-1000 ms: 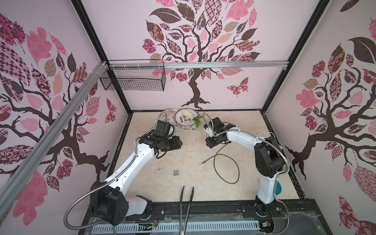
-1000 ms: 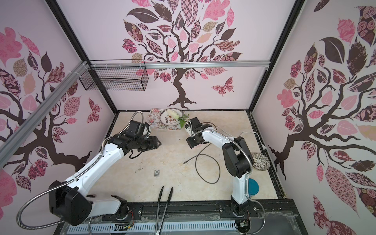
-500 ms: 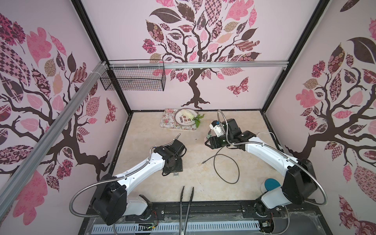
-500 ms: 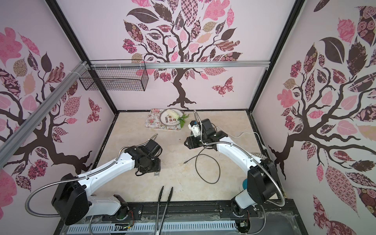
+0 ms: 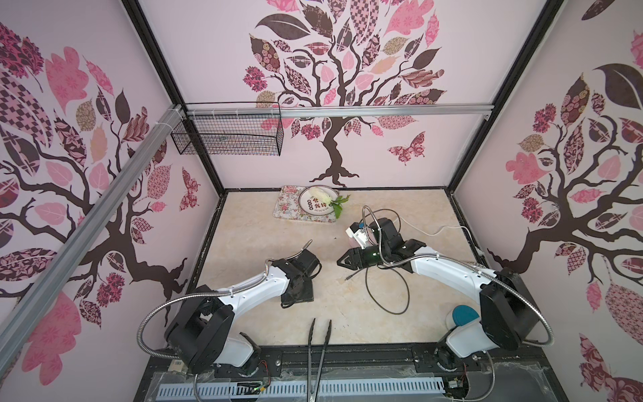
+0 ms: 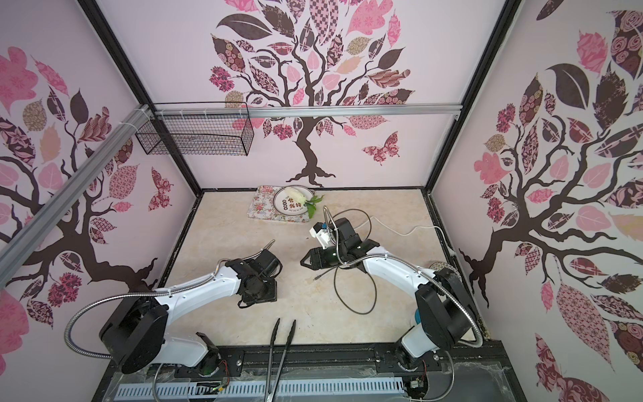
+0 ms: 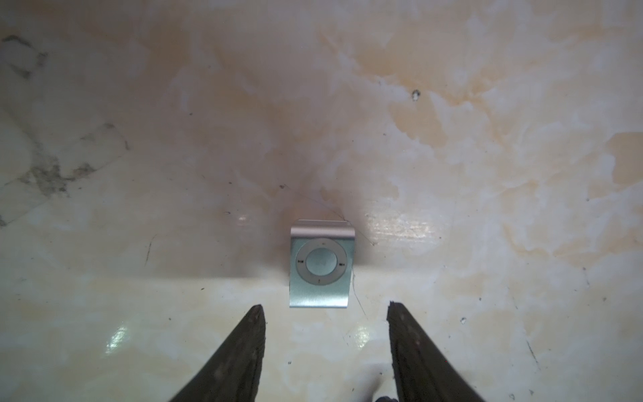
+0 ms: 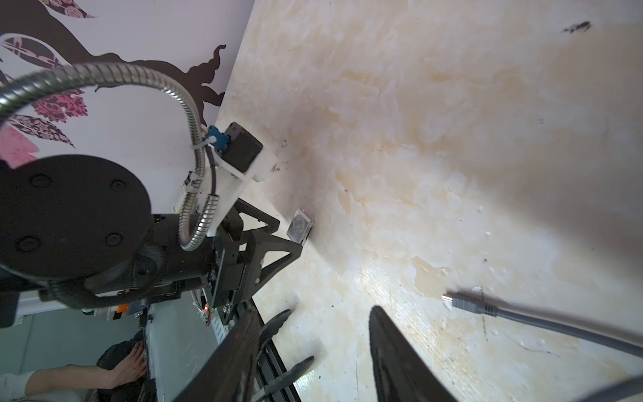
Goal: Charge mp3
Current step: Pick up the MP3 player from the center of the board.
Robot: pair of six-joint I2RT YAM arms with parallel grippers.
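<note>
The mp3 [image 7: 322, 264], a small silver square with a round control ring, lies flat on the marble floor. It also shows in the right wrist view as the mp3 [image 8: 300, 226]; in both top views my left arm hides it. My left gripper [image 7: 325, 308] points down just short of it, open, with nothing between the fingers. In both top views the left gripper [image 5: 296, 297] [image 6: 258, 295] hangs near the floor's middle front. My right gripper [image 8: 316, 313] is open and empty, well above the floor, near the grey cable plug [image 8: 459, 301]. From above, the right gripper [image 5: 340, 262] sits just behind the cable's loose end [image 5: 348, 278].
The black cable [image 5: 386, 289] loops on the floor under my right arm. A white cord [image 5: 435, 231] runs to the right wall. Black tongs [image 5: 318, 348] lie at the front edge. A plate on a floral mat [image 5: 288, 209] sits at the back. A wire basket [image 5: 229, 130] hangs on the rail.
My left arm swung from the back near the plate to the front and came down over the mp3. My right gripper moved forward towards the cable end and its fingers narrowed.
</note>
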